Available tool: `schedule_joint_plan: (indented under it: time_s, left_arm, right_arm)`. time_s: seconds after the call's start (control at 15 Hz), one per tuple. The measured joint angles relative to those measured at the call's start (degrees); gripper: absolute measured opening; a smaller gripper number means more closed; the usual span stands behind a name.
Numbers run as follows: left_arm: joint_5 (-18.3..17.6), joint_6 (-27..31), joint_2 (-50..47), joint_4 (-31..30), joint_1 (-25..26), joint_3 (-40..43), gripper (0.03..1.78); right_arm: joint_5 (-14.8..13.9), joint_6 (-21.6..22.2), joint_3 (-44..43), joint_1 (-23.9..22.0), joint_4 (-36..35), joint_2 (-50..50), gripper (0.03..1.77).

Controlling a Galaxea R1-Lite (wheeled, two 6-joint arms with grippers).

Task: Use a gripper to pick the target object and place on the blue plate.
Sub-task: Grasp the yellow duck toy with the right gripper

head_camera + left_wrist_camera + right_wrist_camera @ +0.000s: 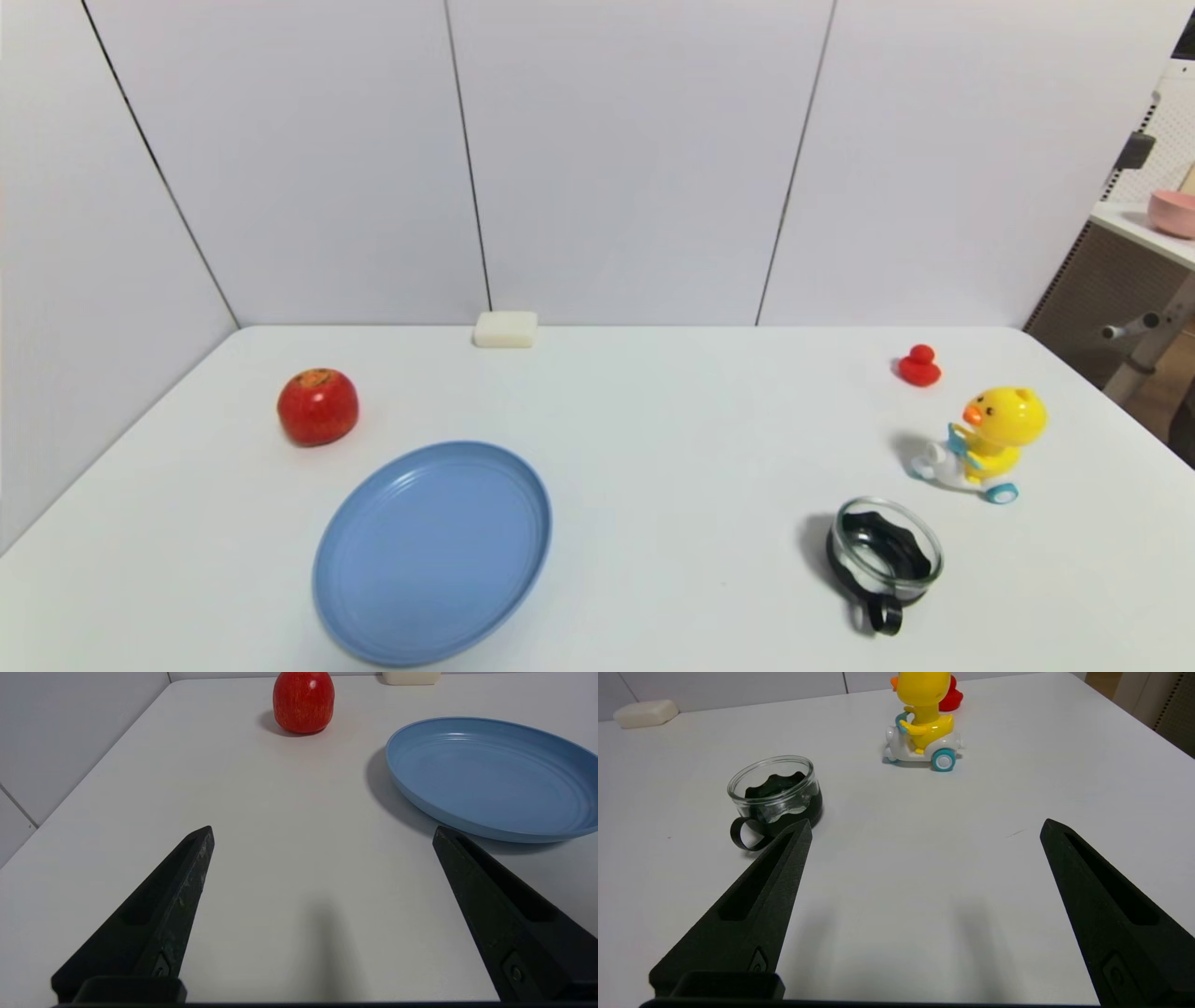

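The target object, a yellow duck on a white scooter with light-blue wheels, stands upright at the right of the white table; the right wrist view shows the duck well beyond my right gripper, which is open and empty above bare table. The blue plate lies empty at the front left. In the left wrist view the plate sits just past one fingertip of my left gripper, open and holding nothing. Neither arm shows in the head view.
A small glass bowl with a black insert sits in front of the duck, close to one right fingertip. A tiny red duck stands behind the duck. A red apple is at the left, a white block by the back wall.
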Motion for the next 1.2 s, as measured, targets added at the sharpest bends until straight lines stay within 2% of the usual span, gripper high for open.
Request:
schedule_joint_plan:
  time_s: [0.27, 0.4, 0.73, 1.2]
  left_arm:
    - [0.0, 0.0, 0.0, 0.0, -0.02, 0.0, 1.69]
    - [0.0, -0.02, 0.0, 0.0, 0.0, 0.0, 1.69]
    - [0.0, 0.0, 0.0, 0.0, 0.0, 0.0, 1.69]
    - [0.0, 0.02, 0.0, 0.0, 0.0, 0.0, 1.69]
  right_arm:
    - [0.16, -0.77, -0.21, -0.02, -1.24, 1.16, 1.69]
    - [0.16, -0.9, -1.79, -0.05, -4.88, 6.01, 1.69]
    - [-0.01, -0.85, -8.44, -0.17, -15.21, 27.21, 1.69]
    - [0.13, -0.66, -24.86, 0.21, -21.22, 59.58, 1.69]
